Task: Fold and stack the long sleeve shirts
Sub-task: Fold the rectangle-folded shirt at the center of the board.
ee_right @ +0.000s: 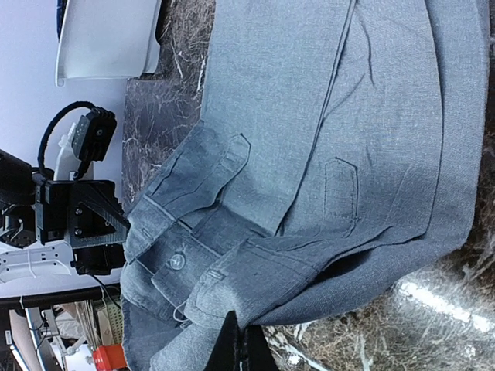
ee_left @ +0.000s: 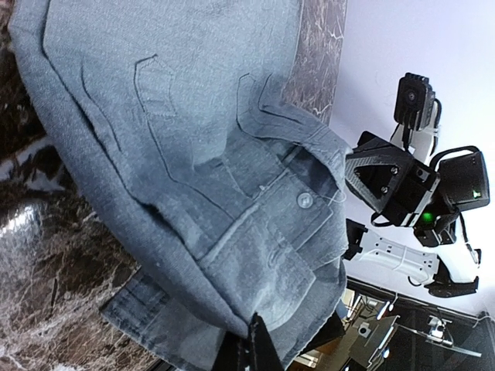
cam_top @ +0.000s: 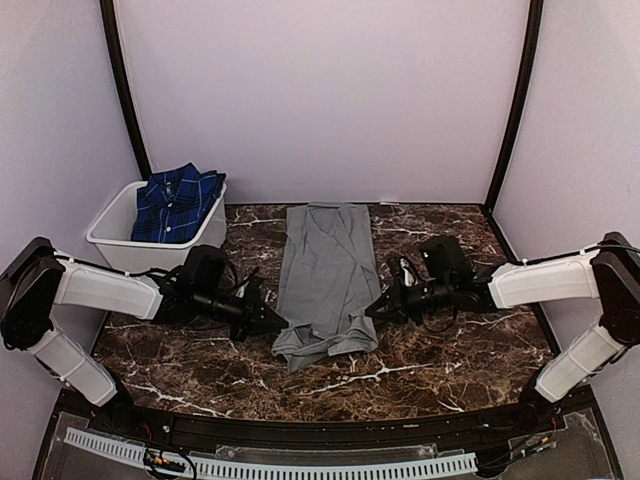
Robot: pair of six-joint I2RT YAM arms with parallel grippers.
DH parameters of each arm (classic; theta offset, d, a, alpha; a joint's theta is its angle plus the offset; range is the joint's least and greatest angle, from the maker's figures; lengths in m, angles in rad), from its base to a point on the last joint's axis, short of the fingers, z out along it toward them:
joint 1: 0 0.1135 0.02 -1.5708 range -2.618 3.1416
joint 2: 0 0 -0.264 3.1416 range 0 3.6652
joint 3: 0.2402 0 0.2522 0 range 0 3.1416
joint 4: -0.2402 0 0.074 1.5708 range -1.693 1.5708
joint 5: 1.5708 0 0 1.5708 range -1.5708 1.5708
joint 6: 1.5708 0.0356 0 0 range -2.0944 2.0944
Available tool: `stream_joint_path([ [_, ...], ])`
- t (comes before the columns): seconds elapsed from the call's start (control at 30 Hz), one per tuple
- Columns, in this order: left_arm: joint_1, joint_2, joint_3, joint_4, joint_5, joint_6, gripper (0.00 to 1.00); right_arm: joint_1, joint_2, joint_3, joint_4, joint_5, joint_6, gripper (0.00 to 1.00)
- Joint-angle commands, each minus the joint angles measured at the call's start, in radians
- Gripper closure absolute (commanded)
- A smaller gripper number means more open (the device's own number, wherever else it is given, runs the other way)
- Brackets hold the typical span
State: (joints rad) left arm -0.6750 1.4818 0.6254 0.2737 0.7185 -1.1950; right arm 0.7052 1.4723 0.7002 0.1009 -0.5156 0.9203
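My left claw and right claw are clamped, it seems, on the near corners of the grey shirt, which lies in the middle of the table. I'd lift both level, folding toward the far edge.

Both arms reached in low toward the middle, facing each other. The left arm stretched out from the left side, its white part almost flat and its black wrist pointing right. The right arm did the same from the other side, pointing left. The left gripper was pinched tight on one near corner of the grey shirt. The right gripper was pinched tight on the other near corner. The two grippers were apart and about level.
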Motion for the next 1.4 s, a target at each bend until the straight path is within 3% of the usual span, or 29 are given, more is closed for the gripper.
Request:
stream_joint_path([
  [0.0,0.042,0.041,0.074,0.047,0.005,-0.041,1.0,-0.036,0.05,0.053,0.082,-0.025,-0.02,1.0],
  [0.53,0.192,0.297,0.332,0.107,0.082,-0.087,1.0,-0.203,0.306,0.252,0.28,-0.079,0.053,1.0],
  [0.87,0.252,0.551,0.511,0.114,0.031,-0.036,1.0,-0.257,0.559,0.427,0.308,-0.091,0.071,1.0],
  [1.1,0.25,0.596,0.504,0.098,-0.023,-0.008,1.0,-0.259,0.579,0.388,0.314,-0.054,0.076,1.0],
  [1.37,0.201,0.568,0.439,0.068,-0.045,-0.001,1.0,-0.257,0.508,0.206,0.395,-0.041,0.107,1.0],
])
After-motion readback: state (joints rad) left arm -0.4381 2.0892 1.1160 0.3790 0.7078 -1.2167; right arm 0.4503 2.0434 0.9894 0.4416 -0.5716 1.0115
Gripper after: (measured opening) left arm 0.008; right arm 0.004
